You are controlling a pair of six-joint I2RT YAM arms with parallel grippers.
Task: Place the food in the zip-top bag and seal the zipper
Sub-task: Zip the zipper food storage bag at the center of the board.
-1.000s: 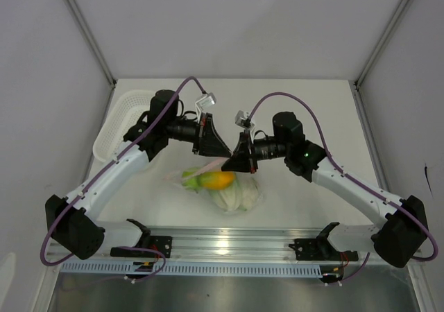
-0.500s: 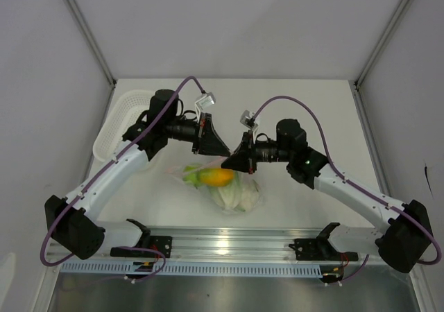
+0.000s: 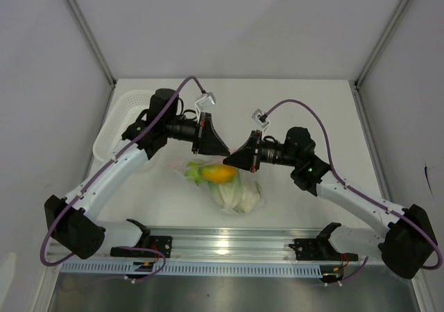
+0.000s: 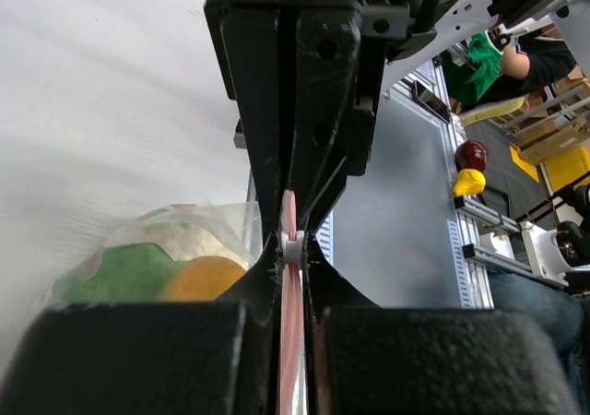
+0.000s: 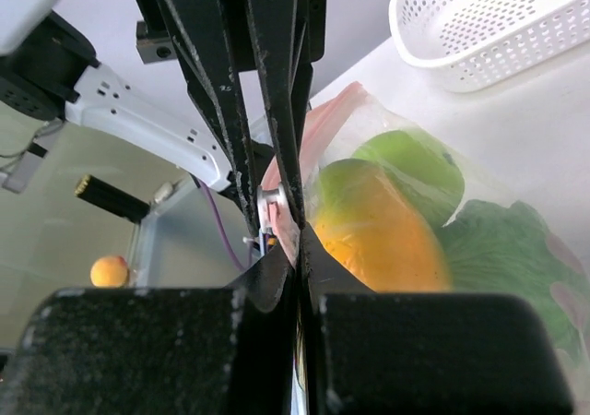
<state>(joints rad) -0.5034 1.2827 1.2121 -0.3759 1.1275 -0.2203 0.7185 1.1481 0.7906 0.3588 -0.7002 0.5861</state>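
The clear zip-top bag (image 3: 232, 191) hangs just above the table between the two arms, with the food inside. The orange fruit (image 3: 220, 172), the green apple (image 5: 417, 161) and the leafy cabbage (image 5: 516, 249) show through the plastic. My left gripper (image 4: 292, 242) is shut on the pink zipper (image 4: 290, 295) right at its white slider (image 4: 293, 246). Facing it tip to tip, my right gripper (image 5: 297, 238) is shut on the bag's pink mouth edge beside the orange fruit (image 5: 373, 235). In the top view, the left gripper (image 3: 223, 152) and the right gripper (image 3: 232, 161) meet above the bag.
A white mesh basket (image 3: 119, 123) stands at the table's left edge behind the left arm; its rim also shows in the right wrist view (image 5: 479, 28). The metal rail (image 3: 229, 243) with the arm bases runs along the near edge.
My left gripper has closed on the zipper strip. The right arm's wrist has swung right and turned while keeping its grip, and the bag has shifted up a little toward the grippers.
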